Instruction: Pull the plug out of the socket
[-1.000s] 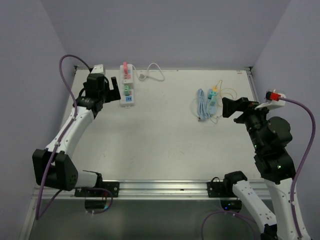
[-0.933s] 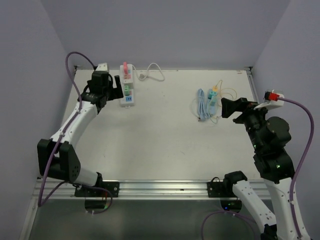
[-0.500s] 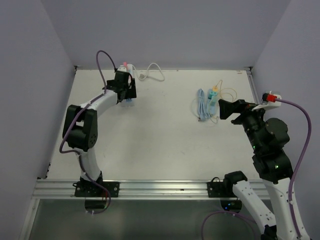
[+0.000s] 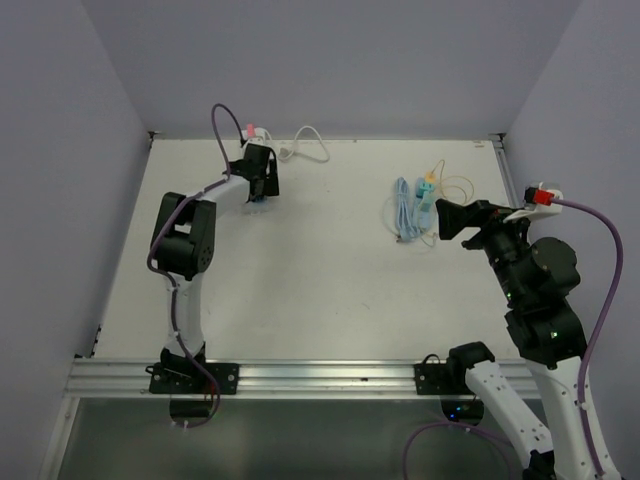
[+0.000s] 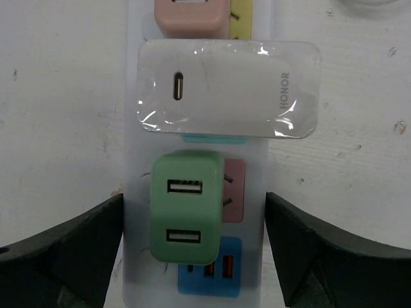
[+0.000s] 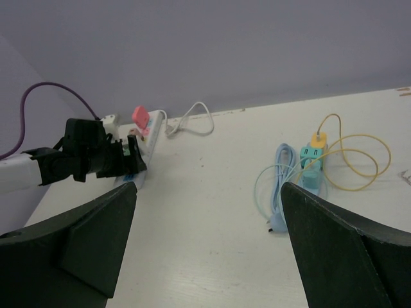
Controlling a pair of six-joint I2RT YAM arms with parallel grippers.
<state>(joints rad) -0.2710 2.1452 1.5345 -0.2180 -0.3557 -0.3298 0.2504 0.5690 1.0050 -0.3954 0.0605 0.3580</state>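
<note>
the left gripper (image 5: 192,212) stands wide open over the power strip (image 5: 136,256). its black fingers (image 5: 64,256) sit one on each side of the strip and of the green plug (image 5: 186,215). they hold nothing, and whether the left one brushes the strip's edge is hard to tell. the right gripper (image 6: 209,192) hangs wide open too, empty, well apart from the strip. the green plug is a matte, round-cornered block with two usb slots, seated in the smooth white plastic strip. just beyond it sits a wide white charger (image 5: 228,86) wrapped in shiny film, then a pink plug (image 5: 191,16). the table (image 5: 51,96) is white and scuffed.
</note>
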